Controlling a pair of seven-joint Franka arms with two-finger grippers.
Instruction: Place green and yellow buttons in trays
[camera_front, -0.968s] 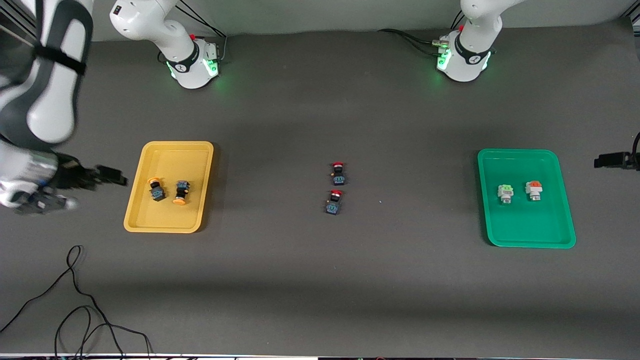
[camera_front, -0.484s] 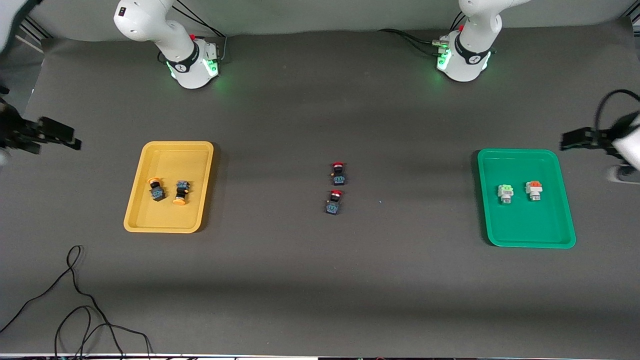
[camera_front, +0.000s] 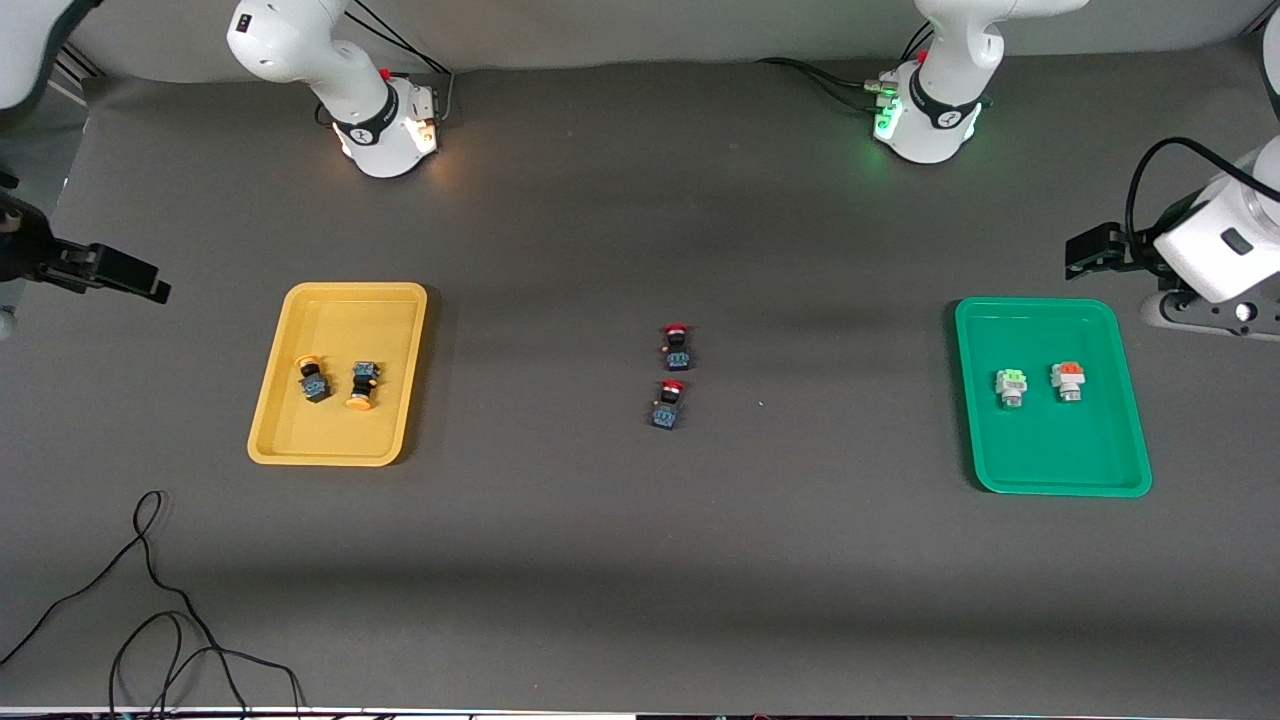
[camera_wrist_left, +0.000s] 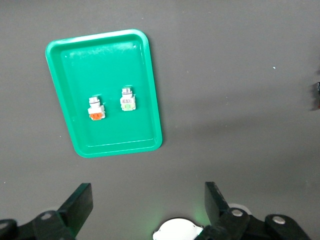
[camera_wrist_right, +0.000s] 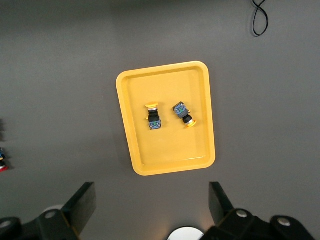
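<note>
The yellow tray (camera_front: 338, 435) holds two yellow-capped buttons (camera_front: 313, 380) (camera_front: 362, 385); the right wrist view shows the tray (camera_wrist_right: 170, 147) and both buttons (camera_wrist_right: 153, 116) (camera_wrist_right: 183, 114). The green tray (camera_front: 1060, 450) holds two whitish buttons, one with a pale green block (camera_front: 1012, 386) and one with an orange block (camera_front: 1068, 380); the left wrist view shows the tray (camera_wrist_left: 110, 70) and both buttons (camera_wrist_left: 128, 99) (camera_wrist_left: 96, 109). My right gripper (camera_front: 140, 280) (camera_wrist_right: 152, 202) is open and empty, raised over the table's edge beside the yellow tray. My left gripper (camera_front: 1090, 248) (camera_wrist_left: 148, 200) is open and empty, raised beside the green tray.
Two red-capped black-blue switches (camera_front: 677, 345) (camera_front: 668, 403) lie mid-table between the trays. A loose black cable (camera_front: 150, 600) lies at the near corner on the right arm's end. The arm bases (camera_front: 385, 125) (camera_front: 930, 115) stand along the table's top edge.
My right gripper has risen and drawn away from the yellow tray toward the table's end. My left gripper has moved up and in beside the green tray. The buttons have not moved.
</note>
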